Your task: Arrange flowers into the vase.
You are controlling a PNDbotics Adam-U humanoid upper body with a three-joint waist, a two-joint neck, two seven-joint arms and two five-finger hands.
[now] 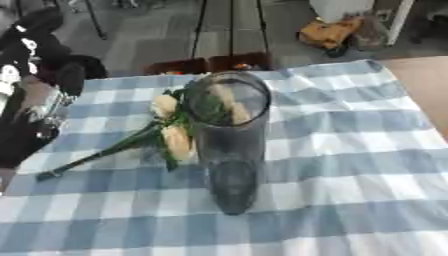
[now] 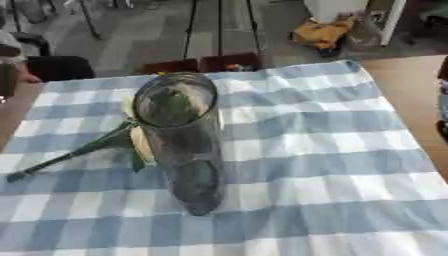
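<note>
Your left hand [image 1: 35, 107] hangs over the tablecloth's [image 1: 350, 165] left edge; I cannot tell how its fingers are set. The cream flowers [image 1: 173, 134] lie flat just beyond it, long green stems toward that edge, blooms touching the tall clear glass vase [image 1: 229, 140] mid-cloth. Sweep the stems carelessly and you could tip that narrow, smooth vase.

Vase [image 1: 229, 140] stands in front of the flowers [image 1: 176, 141], hiding part of the blooms; those behind the glass appear only as pale smears. Left hand [image 1: 35, 107] is cut off by the left edge, its fingers indistinct. A dark shape at the right edge [image 2: 444, 100] is unidentifiable.
</note>
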